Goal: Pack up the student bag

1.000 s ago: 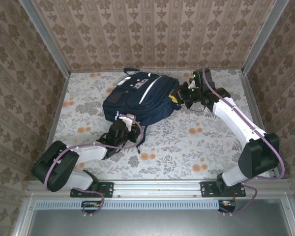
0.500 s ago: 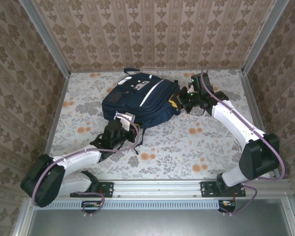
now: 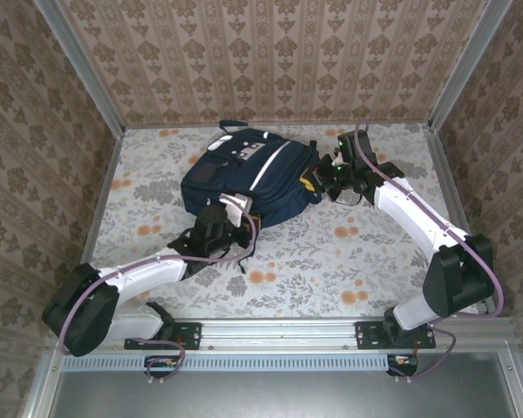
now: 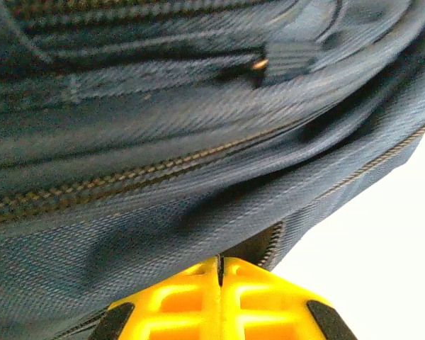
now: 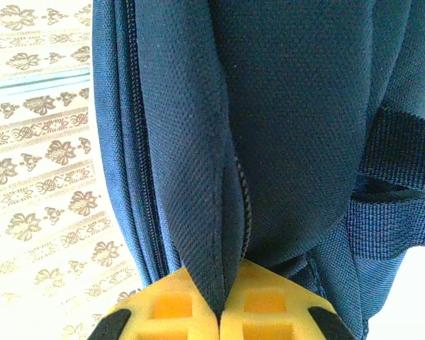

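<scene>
On the flower-printed worktop (image 3: 331, 252), toward its far side, the navy student bag (image 3: 244, 178) lies flat with its white stripes facing up. The right tool (image 3: 312, 181) meets the bag's right end. Seen from the wrist, its yellow fingers (image 5: 163, 304) are pressed together on a raised ridge of navy fabric beside a zip line, with dark webbing straps (image 5: 404, 152) to the right. The left tool (image 3: 230, 209) sits at the bag's near edge, its yellow fingers (image 4: 170, 304) closed tight against each other just below a brass-toothed zip (image 4: 127, 180). Whether any cloth is caught between them cannot be told. Patterned wallpaper (image 3: 270, 61) lines the enclosure.
</scene>
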`<state>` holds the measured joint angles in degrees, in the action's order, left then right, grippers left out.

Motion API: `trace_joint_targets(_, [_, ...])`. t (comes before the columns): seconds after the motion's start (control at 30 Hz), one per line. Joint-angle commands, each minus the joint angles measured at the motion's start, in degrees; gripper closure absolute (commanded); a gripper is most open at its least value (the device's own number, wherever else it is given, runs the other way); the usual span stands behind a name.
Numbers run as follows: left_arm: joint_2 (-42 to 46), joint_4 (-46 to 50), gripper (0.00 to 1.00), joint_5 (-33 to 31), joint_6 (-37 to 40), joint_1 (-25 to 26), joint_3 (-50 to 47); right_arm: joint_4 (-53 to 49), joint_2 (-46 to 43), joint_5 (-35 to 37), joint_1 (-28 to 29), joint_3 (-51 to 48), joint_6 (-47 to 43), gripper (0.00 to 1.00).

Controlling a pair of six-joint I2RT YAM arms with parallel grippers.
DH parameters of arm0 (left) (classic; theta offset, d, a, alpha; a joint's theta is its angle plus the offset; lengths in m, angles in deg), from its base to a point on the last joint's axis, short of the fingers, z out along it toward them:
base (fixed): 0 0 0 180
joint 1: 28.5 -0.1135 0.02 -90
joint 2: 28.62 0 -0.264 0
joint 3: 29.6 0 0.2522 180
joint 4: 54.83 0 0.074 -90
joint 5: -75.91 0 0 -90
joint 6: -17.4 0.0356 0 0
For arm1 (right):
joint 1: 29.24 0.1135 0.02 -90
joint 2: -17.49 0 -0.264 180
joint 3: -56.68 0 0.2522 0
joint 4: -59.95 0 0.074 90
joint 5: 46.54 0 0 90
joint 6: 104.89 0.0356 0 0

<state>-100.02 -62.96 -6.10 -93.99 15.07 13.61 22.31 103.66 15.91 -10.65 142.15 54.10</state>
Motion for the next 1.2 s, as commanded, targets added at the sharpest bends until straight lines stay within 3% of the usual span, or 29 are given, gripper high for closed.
trace_joint_targets(0.0, [1.00, 2.12, 0.93, 1.41, -1.70, 0.34, 0.75, 6.52, -0.29, -4.48, 0.18, 2.52, -0.16, 1.00])
trace_joint_targets(0.17, [5.46, 9.95, 0.64, -1.15, -6.40, -4.62, -0.86, 3.36, -1.39, -4.08, -0.81, 4.79, -0.69, 1.00])
trace_joint_targets(0.3, [7.36, 16.36, 0.52, -1.61, -7.10, -6.13, 0.56, 1.56, -1.48, -4.25, -1.54, 6.57, 0.29, 1.00])
trace_joint_targets(0.67, [2.73, 13.82, 0.49, 1.94, -8.83, -9.29, -0.89, 1.32, -0.78, -5.56, -1.85, 7.23, 1.85, 1.00])
trace_joint_targets(1.17, [-8.02, 2.57, 0.55, 0.82, -3.10, -9.95, 2.42, 4.51, -2.76, -7.94, -0.81, 4.73, 3.69, 1.00])
